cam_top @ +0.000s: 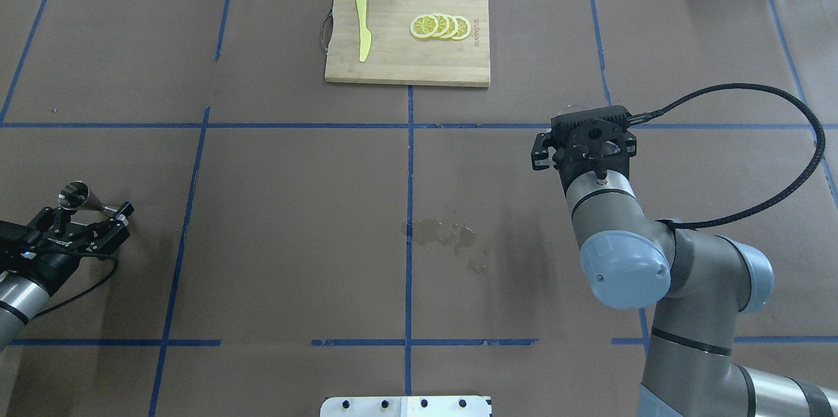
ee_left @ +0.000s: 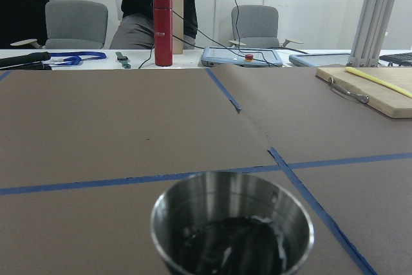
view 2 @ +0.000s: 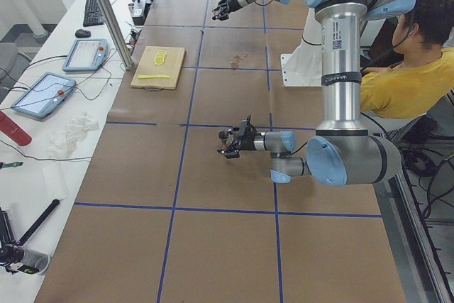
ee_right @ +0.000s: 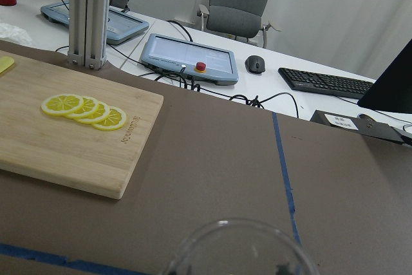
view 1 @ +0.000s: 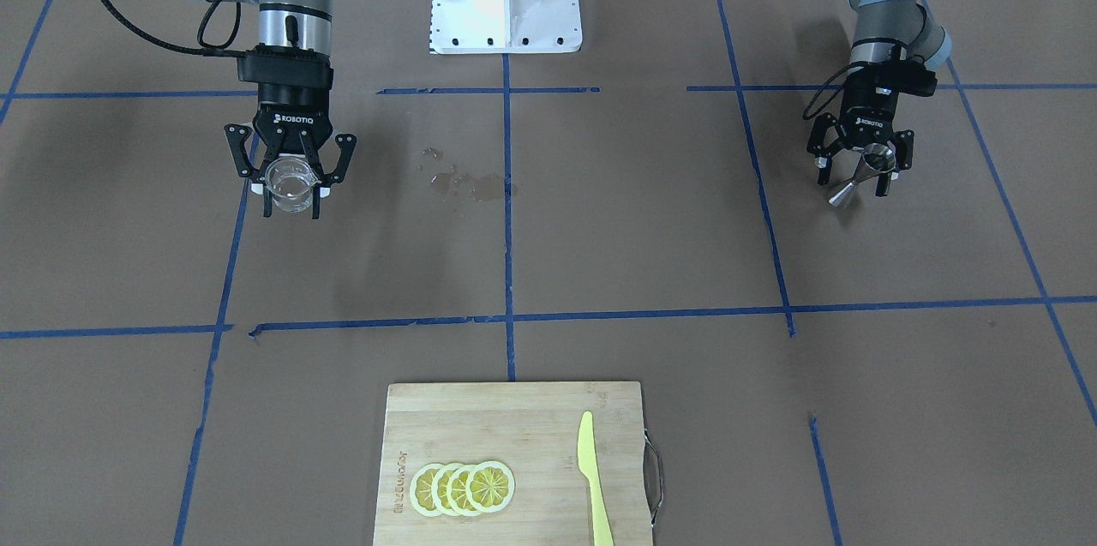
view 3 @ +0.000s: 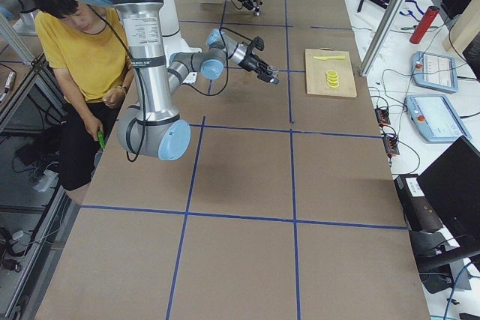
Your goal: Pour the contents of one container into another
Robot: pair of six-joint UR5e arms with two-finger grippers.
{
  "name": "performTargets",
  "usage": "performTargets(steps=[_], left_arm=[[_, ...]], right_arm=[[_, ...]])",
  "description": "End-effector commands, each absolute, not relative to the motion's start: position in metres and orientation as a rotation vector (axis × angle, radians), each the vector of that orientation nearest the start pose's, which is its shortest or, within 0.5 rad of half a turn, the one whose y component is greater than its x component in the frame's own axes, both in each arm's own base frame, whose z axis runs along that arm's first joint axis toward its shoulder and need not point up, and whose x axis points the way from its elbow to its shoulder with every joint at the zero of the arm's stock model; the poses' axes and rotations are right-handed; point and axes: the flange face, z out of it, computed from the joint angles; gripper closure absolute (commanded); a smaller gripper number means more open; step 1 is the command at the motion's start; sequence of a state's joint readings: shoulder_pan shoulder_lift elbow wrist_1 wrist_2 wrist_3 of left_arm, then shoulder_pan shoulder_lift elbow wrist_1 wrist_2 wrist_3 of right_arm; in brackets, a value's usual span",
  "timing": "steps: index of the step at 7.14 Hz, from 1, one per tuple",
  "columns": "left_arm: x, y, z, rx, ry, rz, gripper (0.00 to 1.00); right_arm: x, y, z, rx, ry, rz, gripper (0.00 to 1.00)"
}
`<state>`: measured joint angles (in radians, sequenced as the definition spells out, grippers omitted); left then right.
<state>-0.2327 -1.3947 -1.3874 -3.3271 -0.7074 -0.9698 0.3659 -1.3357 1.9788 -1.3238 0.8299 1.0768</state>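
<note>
My right gripper (view 1: 292, 210) is shut on the small clear glass cup (view 1: 290, 180) and holds it upright above the table on the robot's right side. The cup's rim (ee_right: 238, 249) fills the bottom of the right wrist view. In the overhead view the wrist hides the cup. On the far left side the steel hourglass jigger (view 1: 864, 173) stands between the spread fingers of my left gripper (view 1: 855, 180), which is low and looks open. The jigger (ee_left: 232, 230) has liquid in its upper cup.
A wet spill (view 1: 467, 182) marks the brown paper near the table's middle. At the operators' edge lies a bamboo cutting board (view 1: 514, 417) with lemon slices (view 1: 463, 488) and a yellow knife (view 1: 593, 477). Blue tape lines cross the paper.
</note>
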Motion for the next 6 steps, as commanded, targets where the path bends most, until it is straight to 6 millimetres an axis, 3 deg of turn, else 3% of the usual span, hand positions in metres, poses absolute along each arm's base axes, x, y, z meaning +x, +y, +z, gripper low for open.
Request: performTargets(steps=[1, 2, 3, 4, 5, 6], left_arm=[[0.261, -0.256, 0.655, 1.146, 0.994, -0.279, 0.00], [0.275, -0.243, 0.649, 1.136, 1.017, -0.224, 0.00], [0.289, -0.231, 0.629, 1.136, 1.063, -0.184, 0.00], [0.291, -0.225, 0.626, 1.142, 1.064, -0.148, 0.01], [0.276, -0.223, 0.635, 1.135, 1.044, -0.126, 0.01], [0.245, -0.221, 0.643, 1.136, 1.076, -0.141, 0.01]], right_arm=[[-0.426, -0.378, 0.306, 0.980, -0.486, 0.217, 1.00], [-0.427, -0.378, 0.307, 0.979, -0.485, 0.214, 1.00], [-0.426, -0.378, 0.306, 0.981, -0.487, 0.216, 1.00], [-0.426, -0.378, 0.306, 0.981, -0.487, 0.216, 1.00], [-0.426, -0.379, 0.305, 0.981, -0.486, 0.218, 1.00], [-0.427, -0.380, 0.307, 0.980, -0.483, 0.217, 1.00]])
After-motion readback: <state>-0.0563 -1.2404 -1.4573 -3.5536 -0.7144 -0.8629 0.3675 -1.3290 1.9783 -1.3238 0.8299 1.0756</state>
